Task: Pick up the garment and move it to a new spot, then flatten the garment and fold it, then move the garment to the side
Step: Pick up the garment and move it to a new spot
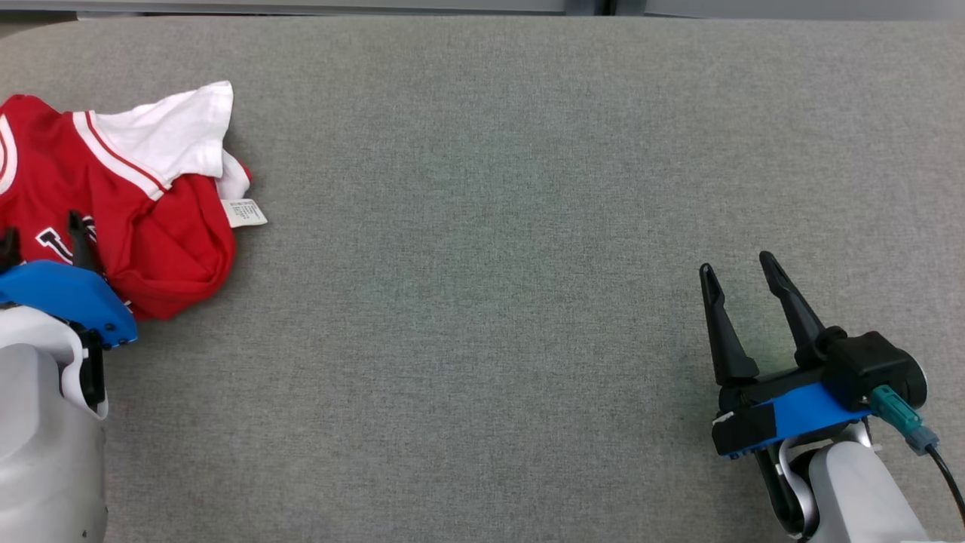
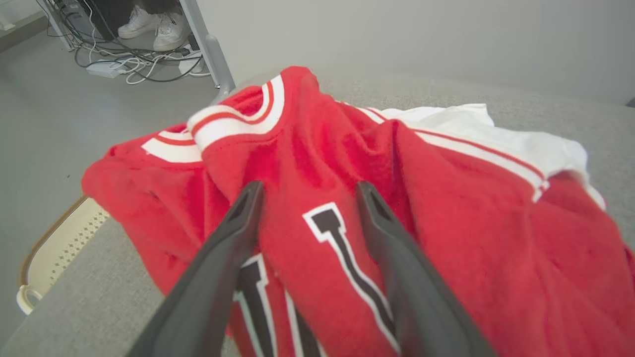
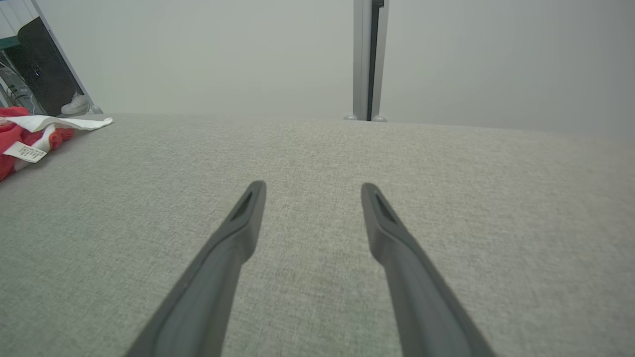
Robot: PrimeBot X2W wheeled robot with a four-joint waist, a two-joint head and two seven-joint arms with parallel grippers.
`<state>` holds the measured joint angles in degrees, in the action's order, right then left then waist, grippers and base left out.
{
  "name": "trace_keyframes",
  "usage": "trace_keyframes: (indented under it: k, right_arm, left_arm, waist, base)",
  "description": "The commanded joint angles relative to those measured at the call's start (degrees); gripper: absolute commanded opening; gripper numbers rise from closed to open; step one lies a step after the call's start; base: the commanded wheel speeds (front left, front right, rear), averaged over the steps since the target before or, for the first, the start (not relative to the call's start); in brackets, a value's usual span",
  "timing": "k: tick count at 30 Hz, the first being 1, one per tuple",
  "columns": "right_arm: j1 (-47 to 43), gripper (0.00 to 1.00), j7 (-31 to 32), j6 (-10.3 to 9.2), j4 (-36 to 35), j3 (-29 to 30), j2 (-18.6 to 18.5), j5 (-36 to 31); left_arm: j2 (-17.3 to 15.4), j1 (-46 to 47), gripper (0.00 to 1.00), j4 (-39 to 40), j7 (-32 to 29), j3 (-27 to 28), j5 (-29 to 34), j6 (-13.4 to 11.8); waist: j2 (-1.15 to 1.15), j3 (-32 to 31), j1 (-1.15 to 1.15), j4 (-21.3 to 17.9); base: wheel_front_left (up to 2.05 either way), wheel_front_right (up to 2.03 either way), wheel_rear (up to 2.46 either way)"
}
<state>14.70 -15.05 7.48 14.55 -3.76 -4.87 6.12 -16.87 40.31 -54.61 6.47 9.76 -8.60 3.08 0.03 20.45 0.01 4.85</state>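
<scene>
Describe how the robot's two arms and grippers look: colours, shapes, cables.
The left gripper and right gripper each have two long, dark, tapering jaws on a bright blue mount. The right one also carries a black housing, a teal plug and a thin black cable. The left forearm and right forearm are smooth, pale grey-white shells.

Garment [image 1: 151, 219] lying at the table's [image 1: 482, 226] left end, reaching its left edge. Label [image 1: 245, 213] sticking out from the garment's right side, resting on the table. Left gripper [image 1: 41, 235] sitting over the garment's near part, fingers [image 2: 223, 258] pointing toward its far side. Right gripper [image 1: 737, 268] hanging above the table's near right, well apart from the garment. Beyond the table's left end, lying on the floor [image 2: 39, 124]: cables [image 2: 124, 64], with a person's shoes [image 2: 154, 25] standing behind them and a leg [image 2: 211, 49] beside them. Post [image 3: 367, 59] rising behind the table's far edge.
</scene>
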Motion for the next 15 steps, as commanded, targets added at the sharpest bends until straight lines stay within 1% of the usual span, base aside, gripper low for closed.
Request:
trace_keyframes:
  k: [1, 7, 10, 11, 12, 15]
  right_arm:
    - [0.72, 1.00, -0.20, 0.03, -0.49, 0.12, -0.38, 0.10]
    - [0.74, 1.00, -0.20, 0.03, -1.02, 0.32, -0.28, -0.22]
    - [1.01, 1.00, -0.20, 0.03, -0.84, 0.11, -0.30, -0.03]
    - [1.10, 1.00, -0.20, 0.03, -0.75, 0.04, -0.33, 0.06]
    - [1.13, 1.00, -0.20, 0.03, -0.64, 0.05, -0.32, 0.20]
    - [1.02, 1.00, -0.20, 0.03, -0.38, 0.18, -0.22, 0.57]
  left_arm:
    - [-0.35, 1.31, 1.00, -1.75, -0.81, -0.27, -0.16, 0.38]
    - [0.33, 3.89, 1.00, -8.69, -5.07, -0.48, -1.77, 1.39]
    - [0.53, 4.62, 1.00, -11.11, -6.23, -0.60, -2.44, 1.96]
    - [0.43, 4.81, 0.28, -11.70, -6.30, -0.77, -2.40, 2.07]
    - [0.34, 5.07, 0.00, -12.22, -6.17, -0.97, -2.45, 2.31]
    - [0.05, 5.66, 0.00, -13.07, -4.72, -1.36, -2.63, 2.57]
  waist:
    - [-0.03, 0.37, -0.01, 0.10]
    - [-0.03, 1.29, -0.01, 0.21]
    - [-0.03, 1.45, -0.01, 0.18]
    - [-0.03, 1.46, -0.01, 0.16]
    - [-0.03, 1.41, -0.01, 0.13]
    - [-0.03, 0.87, -0.01, -0.02]
  base:
    - [0.00, 0.00, 0.00]
    - [0.00, 0.00, 0.00]
    - [0.00, 0.00, 0.00]
    - [0.00, 0.00, 0.00]
    - [0.00, 0.00, 0.00]
    - [0.00, 0.00, 0.00]
